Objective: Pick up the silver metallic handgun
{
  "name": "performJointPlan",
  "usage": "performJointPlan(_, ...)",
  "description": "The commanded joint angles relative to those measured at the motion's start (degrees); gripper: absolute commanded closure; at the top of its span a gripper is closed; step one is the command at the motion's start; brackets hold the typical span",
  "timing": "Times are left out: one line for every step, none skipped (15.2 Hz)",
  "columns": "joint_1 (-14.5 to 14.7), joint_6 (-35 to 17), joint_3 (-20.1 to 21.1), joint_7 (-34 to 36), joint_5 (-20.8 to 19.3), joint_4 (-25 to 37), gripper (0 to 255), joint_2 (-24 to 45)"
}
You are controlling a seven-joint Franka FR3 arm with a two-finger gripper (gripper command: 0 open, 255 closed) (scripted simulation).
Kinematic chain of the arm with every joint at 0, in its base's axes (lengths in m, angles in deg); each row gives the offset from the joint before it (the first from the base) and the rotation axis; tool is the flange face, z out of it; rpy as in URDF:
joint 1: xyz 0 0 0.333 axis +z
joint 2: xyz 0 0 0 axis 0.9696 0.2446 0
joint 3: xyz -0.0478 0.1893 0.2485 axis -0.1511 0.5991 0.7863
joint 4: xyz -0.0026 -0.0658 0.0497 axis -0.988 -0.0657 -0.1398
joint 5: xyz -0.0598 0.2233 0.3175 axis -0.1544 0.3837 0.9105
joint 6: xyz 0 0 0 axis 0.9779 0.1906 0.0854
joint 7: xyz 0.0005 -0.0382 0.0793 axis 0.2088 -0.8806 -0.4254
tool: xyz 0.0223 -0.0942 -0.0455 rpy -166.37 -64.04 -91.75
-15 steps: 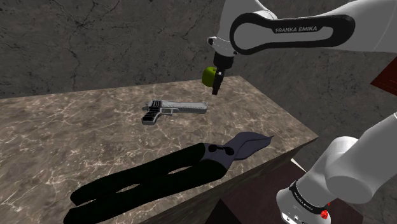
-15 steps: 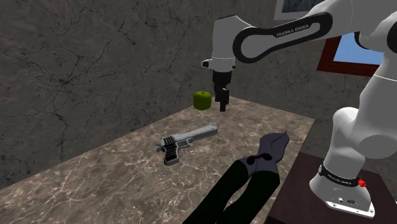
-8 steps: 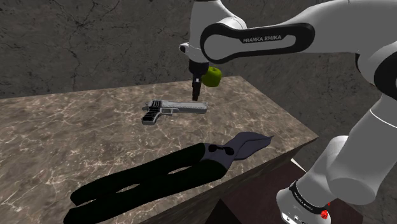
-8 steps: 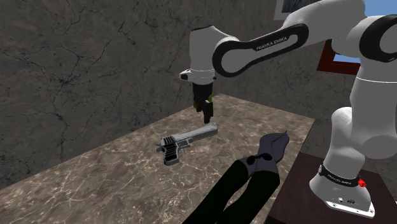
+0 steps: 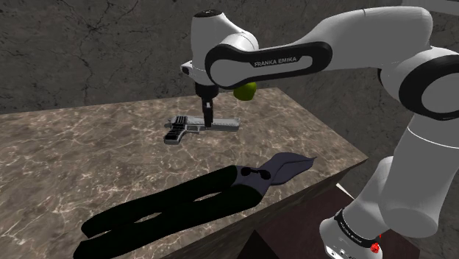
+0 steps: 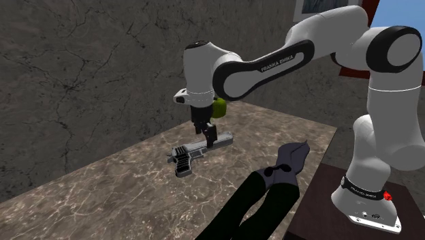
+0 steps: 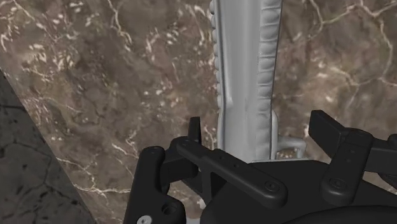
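Observation:
The silver handgun [image 5: 193, 126] lies flat on the brown marble table [image 5: 73, 154], its dark grip toward the shoulder view's left. My black gripper [image 5: 209, 122] hangs just over the gun's middle, pointing down. From the second exterior view, the gripper [image 6: 210, 135] sits right above the handgun [image 6: 194, 152], near the rear of its barrel. In the wrist view the gripper [image 7: 261, 130] is open. Its fingertips [image 7: 194, 130] stand on either side of the handgun's slide [image 7: 247, 70] with a gap on both sides.
A green apple [image 5: 248, 91] rests near the table's far corner, behind the arm. A large black pair of pliers [image 5: 198, 199] with a dark grey head lies across the front of the table. The table's edge [image 5: 335, 173] drops off toward the stand.
The arm has swung toward the shoulder view's left, away from the apple, and come down. The gripper is now over the handgun's middle. The gun has not moved.

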Motion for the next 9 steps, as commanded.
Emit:
performJointPlan(0.05, -1.08, -0.03, 0.05, -0.27, -0.33, 0, 0.79)
performJointPlan(0.04, -1.78, -0.05, 0.17, -0.35, -0.87, 0, 0.96)
performJointPlan(0.04, -2.47, -0.07, 0.29, -0.43, -1.39, 0, 1.14)
performJointPlan(0.03, -3.16, -0.10, 0.41, -0.51, -1.90, 0, 1.33)
performJointPlan(0.03, -4.24, -0.14, 0.61, -0.65, -2.68, 0, 1.65)
performJointPlan(0.03, -4.24, -0.14, 0.61, -0.65, -2.69, 0, 1.64)
performJointPlan(0.03, -4.24, -0.14, 0.61, -0.65, -2.68, 0, 1.65)
performJointPlan(0.02, -4.32, -0.14, 0.62, -0.64, -2.89, 255, 1.52)
performJointPlan(0.01, -4.32, -0.14, 0.61, -0.63, -2.92, 255, 1.49)
